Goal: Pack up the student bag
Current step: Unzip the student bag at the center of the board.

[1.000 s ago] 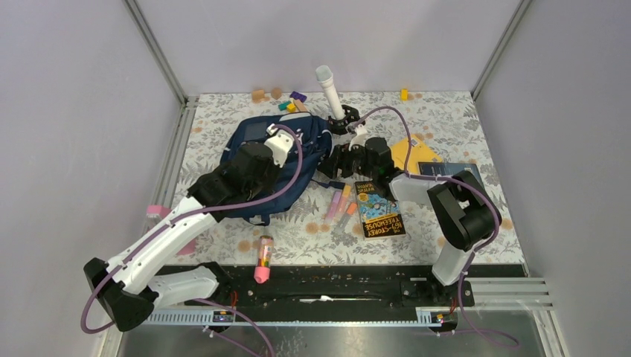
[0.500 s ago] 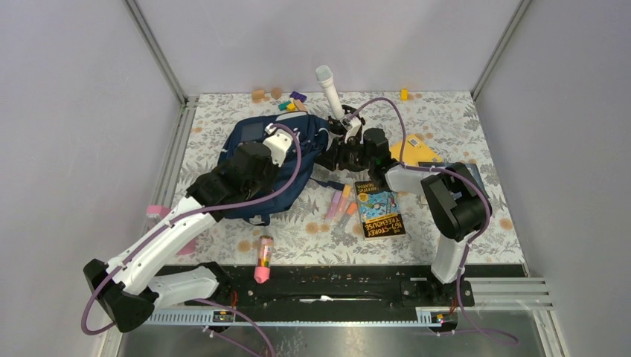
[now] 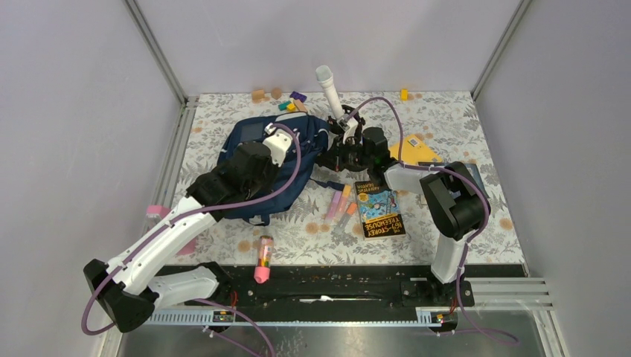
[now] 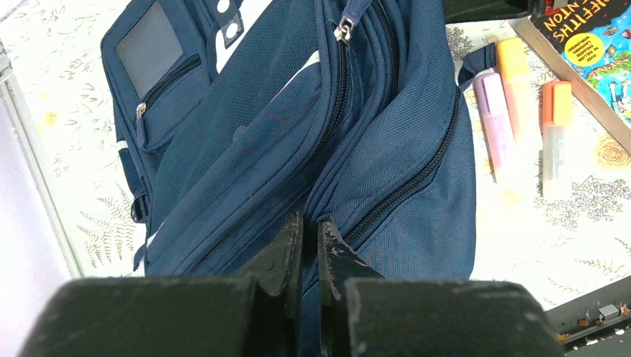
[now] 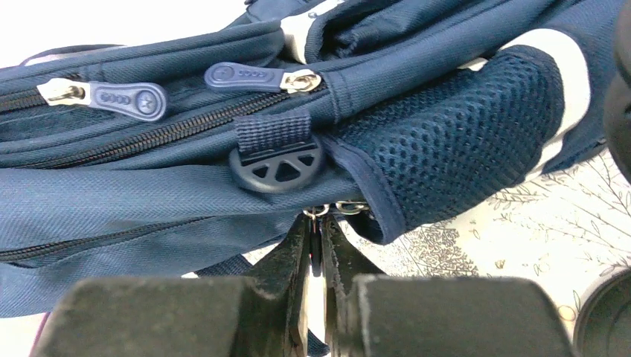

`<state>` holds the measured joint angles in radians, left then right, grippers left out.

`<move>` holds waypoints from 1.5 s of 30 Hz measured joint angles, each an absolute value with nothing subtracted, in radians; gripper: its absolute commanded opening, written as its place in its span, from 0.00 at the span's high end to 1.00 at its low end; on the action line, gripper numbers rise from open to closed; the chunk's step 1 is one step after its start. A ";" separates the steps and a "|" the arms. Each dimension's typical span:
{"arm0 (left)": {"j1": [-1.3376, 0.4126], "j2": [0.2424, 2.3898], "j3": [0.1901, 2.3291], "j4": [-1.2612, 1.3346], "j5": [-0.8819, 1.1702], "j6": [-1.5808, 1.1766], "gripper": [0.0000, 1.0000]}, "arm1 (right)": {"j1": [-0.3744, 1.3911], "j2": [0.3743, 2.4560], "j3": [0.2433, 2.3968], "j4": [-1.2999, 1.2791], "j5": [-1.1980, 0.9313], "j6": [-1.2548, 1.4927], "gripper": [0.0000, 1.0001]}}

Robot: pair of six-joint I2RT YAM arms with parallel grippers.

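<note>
Lying on a fern-printed tabletop [image 3: 461, 119] inside pale lilac walls and aluminium corner posts [image 3: 158, 56], the student bag [image 3: 253, 134] is occupying the left-centre of the surface, its navy fabric and zips facing up. Its left side is sitting near the table's left rail, leaving only a narrow strip there. Just right of the bag, pink and orange highlighters [image 3: 341, 201] are lying side by side, with a paperback book [image 3: 379, 212] beside them farther from the bag and a flat yellow item [image 3: 417, 152] beyond that. A white microphone [image 3: 327, 89] is standing on a dark stand just past the bag's far right corner, and small coloured blocks [image 3: 294, 102] are sitting behind the bag's far edge. In front of the bag the printed surface is running open to the black base rail [image 3: 335, 286], broken by a pink-capped tube [image 3: 263, 260]. The left arm is stretching diagonally from its base over the bag, wrist hanging above the bag's middle; the left gripper [image 4: 309, 223] is pointing down, its fingers drawn almost together with a thin slit of navy between them, nipping the bag's fabric beside a zip. The right arm is folding high to the right of the bag and reaching low to its right edge, where the right gripper [image 5: 316, 227] is pinching a dark zipper pull [image 5: 316, 242] under the mesh side pocket [image 5: 461, 126].
</note>
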<state>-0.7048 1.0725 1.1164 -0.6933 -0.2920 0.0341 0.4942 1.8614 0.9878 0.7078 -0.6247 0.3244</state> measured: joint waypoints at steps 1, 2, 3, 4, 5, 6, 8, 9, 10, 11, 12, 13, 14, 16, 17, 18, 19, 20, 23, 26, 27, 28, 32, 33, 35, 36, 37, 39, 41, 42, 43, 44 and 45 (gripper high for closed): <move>-0.705 1.073 1.116 -0.694 -0.292 0.034 1.00 | 0.494 1.861 0.994 0.704 -0.635 0.324 0.99; -0.704 1.073 1.116 -0.694 -0.292 0.034 1.00 | 0.494 1.861 0.999 0.701 -0.643 0.324 1.00; -0.704 1.073 1.116 -0.694 -0.292 0.034 1.00 | 0.494 1.861 1.000 0.702 -0.649 0.324 1.00; -0.704 1.073 1.116 -0.693 -0.292 0.034 1.00 | 0.494 1.861 1.000 0.701 -0.650 0.324 1.00; -0.703 1.073 1.116 -0.694 -0.292 0.034 1.00 | 0.495 1.860 1.000 0.700 -0.650 0.325 1.00; -0.703 1.073 1.116 -0.694 -0.292 0.034 1.00 | 0.494 1.860 1.000 0.697 -0.650 0.325 1.00; -0.703 1.075 1.116 -0.694 -0.292 0.034 1.00 | 0.494 1.853 0.995 0.686 -0.648 0.324 1.00; -0.703 1.076 1.116 -0.694 -0.292 0.034 1.00 | 0.495 1.848 0.991 0.683 -0.646 0.323 1.00; -0.703 1.076 1.116 -0.694 -0.292 0.033 1.00 | 0.494 1.840 0.984 0.677 -0.643 0.321 1.00; -0.703 1.076 1.116 -0.694 -0.292 0.034 1.00 | 0.494 1.832 0.975 0.671 -0.637 0.319 1.00; -0.703 1.076 1.115 -0.694 -0.292 0.033 1.00 | 0.494 1.821 0.965 0.665 -0.630 0.318 1.00; -0.703 1.077 1.115 -0.694 -0.292 0.033 1.00 | 0.494 1.812 0.956 0.659 -0.621 0.314 1.00; -0.703 1.078 1.115 -0.695 -0.291 0.033 1.00 | 0.494 1.800 0.947 0.649 -0.613 0.311 1.00; -0.703 1.084 1.115 -0.694 -0.288 0.033 1.00 | 0.494 1.774 0.933 0.624 -0.597 0.305 1.00; -0.703 1.088 1.115 -0.694 -0.284 0.033 1.00 | 0.494 1.761 0.929 0.611 -0.590 0.302 1.00; -0.703 1.093 1.115 -0.694 -0.281 0.033 1.00 | 0.494 1.751 0.925 0.605 -0.585 0.299 1.00; -0.703 1.097 1.115 -0.694 -0.278 0.033 1.00 | 0.494 1.741 0.923 0.594 -0.582 0.295 1.00; -0.703 1.101 1.115 -0.694 -0.275 0.032 1.00 | 0.494 1.732 0.920 0.585 -0.579 0.293 1.00; -0.703 1.115 1.115 -0.693 -0.264 0.025 1.00 | 0.495 1.707 0.908 0.556 -0.565 0.286 1.00; -0.704 1.124 1.115 -0.694 -0.257 0.017 1.00 | 0.495 1.684 0.890 0.542 -0.558 0.282 1.00; -0.704 1.126 1.115 -0.694 -0.256 0.014 1.00 | 0.495 1.678 0.886 0.535 -0.557 0.281 1.00; -0.704 1.127 1.115 -0.694 -0.255 0.011 1.00 | 0.495 1.673 0.882 0.527 -0.555 0.280 1.00; -0.704 1.134 1.115 -0.693 -0.249 -0.002 1.00 | 0.495 1.644 0.869 0.495 -0.539 0.278 1.00; -0.704 1.136 1.115 -0.692 -0.247 -0.006 1.00 | 0.496 1.634 0.865 0.487 -0.536 0.276 1.00; -0.707 1.145 1.116 -0.687 -0.240 -0.019 1.00 | 0.496 1.613 0.858 0.467 -0.530 0.271 1.00; -0.710 1.150 1.116 -0.685 -0.237 -0.027 1.00 | 0.498 1.604 0.857 0.454 -0.524 0.267 1.00; -0.713 1.156 1.116 -0.685 -0.234 -0.032 1.00 | 0.500 1.594 0.854 0.443 -0.516 0.265 1.00; -0.719 1.168 1.116 -0.683 -0.226 -0.044 1.00 | 0.506 1.576 0.853 0.413 -0.504 0.257 1.00; -0.726 1.180 1.116 -0.678 -0.222 -0.054 1.00 | 0.517 1.557 0.853 0.381 -0.486 0.247 1.00; -0.728 1.185 1.116 -0.677 -0.222 -0.058 1.00 | 0.527 1.545 0.853 0.362 -0.478 0.241 1.00; -0.731 1.192 1.116 -0.678 -0.222 -0.062 1.00 | 0.535 1.534 0.853 0.347 -0.470 0.236 1.00; -0.735 1.198 1.116 -0.677 -0.222 -0.065 1.00 | 0.544 1.524 0.853 0.332 -0.462 0.231 1.00; -0.736 1.203 1.116 -0.677 -0.222 -0.069 1.00 | 0.555 1.512 0.852 0.316 -0.454 0.227 1.00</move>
<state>-0.7364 1.2034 1.1156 -0.6765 -0.2222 -0.0692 0.5552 1.5120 0.8524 0.3164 -0.4541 0.2272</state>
